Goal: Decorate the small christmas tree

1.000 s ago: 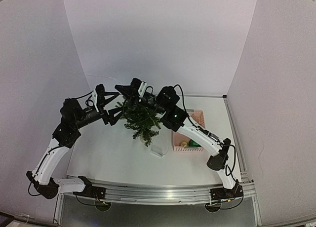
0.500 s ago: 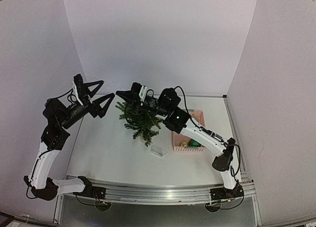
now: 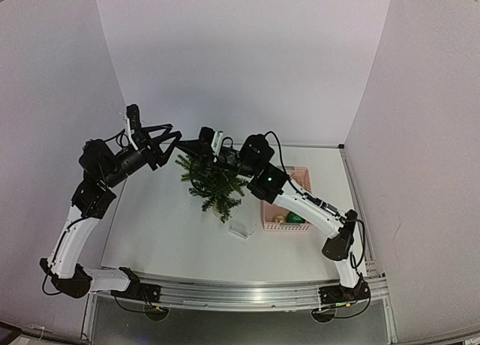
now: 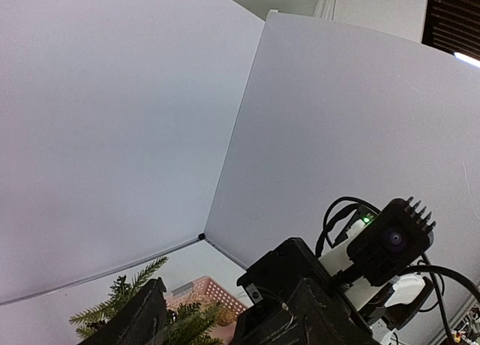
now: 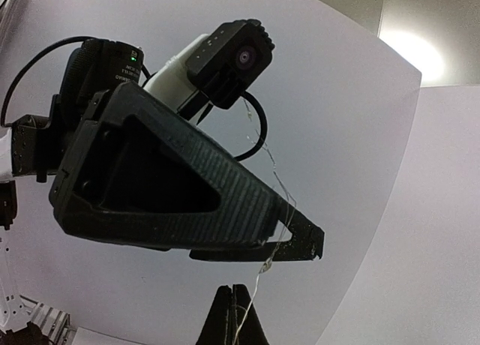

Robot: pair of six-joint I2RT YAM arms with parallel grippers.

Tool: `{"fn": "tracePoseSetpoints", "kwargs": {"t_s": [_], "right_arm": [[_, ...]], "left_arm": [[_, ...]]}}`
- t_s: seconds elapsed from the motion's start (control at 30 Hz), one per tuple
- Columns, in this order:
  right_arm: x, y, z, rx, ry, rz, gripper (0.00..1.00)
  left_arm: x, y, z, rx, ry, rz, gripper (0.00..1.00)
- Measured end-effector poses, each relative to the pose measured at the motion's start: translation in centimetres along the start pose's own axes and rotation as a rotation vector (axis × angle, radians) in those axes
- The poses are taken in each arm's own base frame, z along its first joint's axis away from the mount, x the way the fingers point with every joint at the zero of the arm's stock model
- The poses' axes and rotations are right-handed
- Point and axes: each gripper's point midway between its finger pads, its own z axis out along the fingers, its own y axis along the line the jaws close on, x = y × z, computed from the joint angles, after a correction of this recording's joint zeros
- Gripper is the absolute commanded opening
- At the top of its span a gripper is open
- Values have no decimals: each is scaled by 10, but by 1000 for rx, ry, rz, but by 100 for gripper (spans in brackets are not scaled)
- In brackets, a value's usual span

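Observation:
The small christmas tree (image 3: 214, 184) stands mid-table, dark green and bushy; its branches show low in the left wrist view (image 4: 124, 292). My right gripper (image 3: 184, 142) is held above the treetop, shut on a thin pale thread (image 5: 267, 264) that rises from its closed tips (image 5: 234, 289). My left gripper (image 3: 176, 130) is open and points right, its fingertips right by the right gripper's. In the right wrist view the thread runs across the tip of one left finger (image 5: 187, 202). In the left wrist view the left gripper (image 4: 225, 285) is open and holds nothing. No ornament shows on the thread.
A pink basket (image 3: 299, 178) right of the tree holds a gold ball (image 3: 279, 219) and a green ball (image 3: 295, 218); it also shows in the left wrist view (image 4: 202, 289). A small white piece (image 3: 240, 230) lies by the tree's foot. White walls enclose the table.
My left gripper pulled away from the tree up and to the left, then swung back right to meet the right gripper. The right gripper stayed above the treetop.

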Motion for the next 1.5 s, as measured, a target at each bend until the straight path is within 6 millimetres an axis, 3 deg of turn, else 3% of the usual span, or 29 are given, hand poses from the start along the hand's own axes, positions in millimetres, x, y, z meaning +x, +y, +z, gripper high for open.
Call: {"fn": "tracePoseSetpoints", "kwargs": {"t_s": [0.07, 0.37, 0.5, 0.63, 0.83, 1.0, 1.1, 1.3, 1.5], "right_arm": [[0, 1, 0, -4, -1, 0, 0], [-1, 4, 1, -13, -3, 0, 0], [-1, 4, 1, -15, -4, 0, 0], [-1, 4, 1, -18, -5, 0, 0], [1, 5, 1, -20, -1, 2, 1], [12, 6, 1, -15, 19, 12, 44], [26, 7, -2, -5, 53, 27, 58], [39, 12, -13, 16, 111, 53, 68], [21, 14, -24, 44, 107, 57, 74]], "left_arm": [[-1, -2, 1, 10, 0, -9, 45], [-2, -11, 0, 61, 6, -15, 37], [1, -13, 3, 77, 17, -23, 23], [4, -13, 6, 90, 26, -26, 1], [5, -15, 7, 100, 28, -16, 0], [-3, -5, 6, 34, -2, 58, 0], [-19, 2, 2, -30, -47, 158, 0], [-52, 8, -11, -145, -127, 391, 0], [-85, 16, -30, -292, -190, 564, 0]]}}
